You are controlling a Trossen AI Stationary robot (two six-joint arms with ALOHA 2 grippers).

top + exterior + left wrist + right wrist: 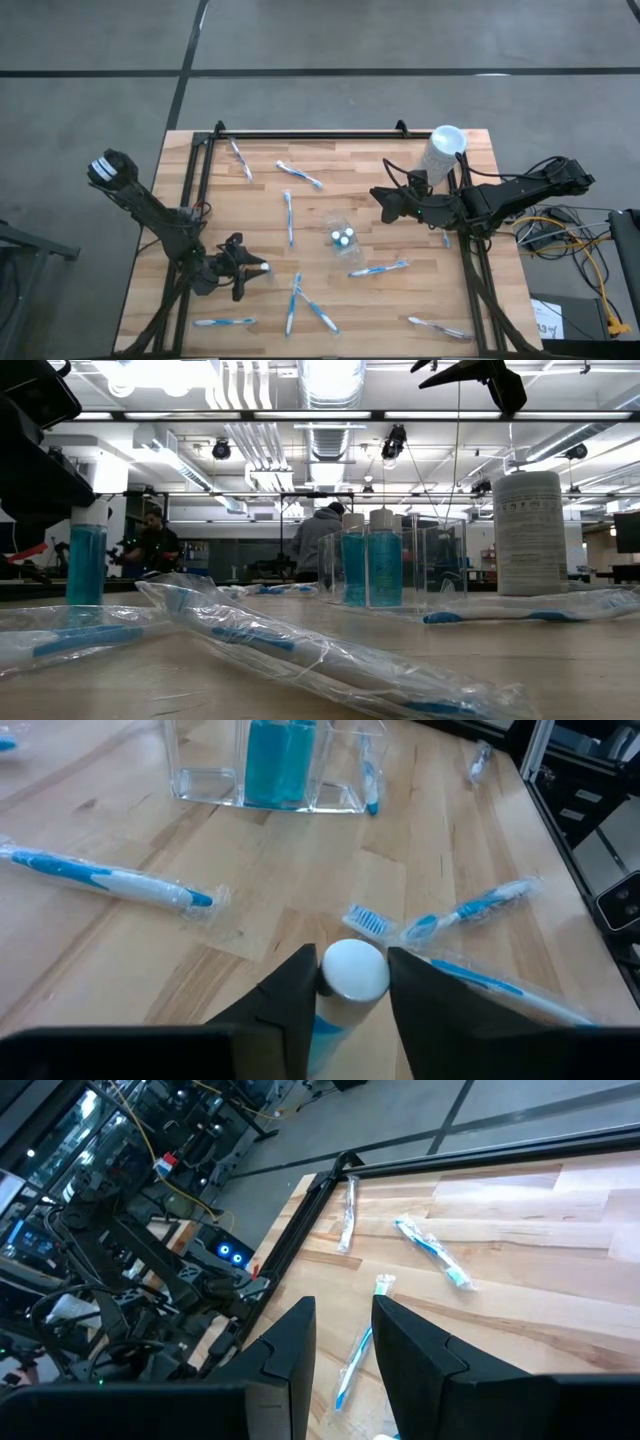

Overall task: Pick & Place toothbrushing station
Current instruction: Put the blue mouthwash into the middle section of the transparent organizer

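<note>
High view: the wooden tabletop (380,300) carries the scattered kit, with a tall white cylinder (441,153) standing just behind the right tool (386,203) near the far right corner. That right tool hovers over the tabletop with its two fingers a narrow gap apart and nothing between them; in the right wrist view only bare wood and three wrapped toothbrushes lie ahead of it. A clear pouch (338,230) sits just in front of the right tool, toward the middle, and holds three small blue tubes (343,237) with white caps.

At the near left, the left tool (252,268) has its fingers closed on a small blue tube (352,970). The left wrist view shows the white cap squeezed between the two dark fingertips, the blue body running back between them. Whether the tube is lifted off the wood cannot be told.

Wrapped blue-and-white toothbrushes lie all about. One (289,216) lies between the two tools beside the pouch, one (379,268) lies beyond the pouch toward the near edge, a pair (305,304) crosses just beside the left tool, and another (224,322) lies in front of it at the near edge.
</note>
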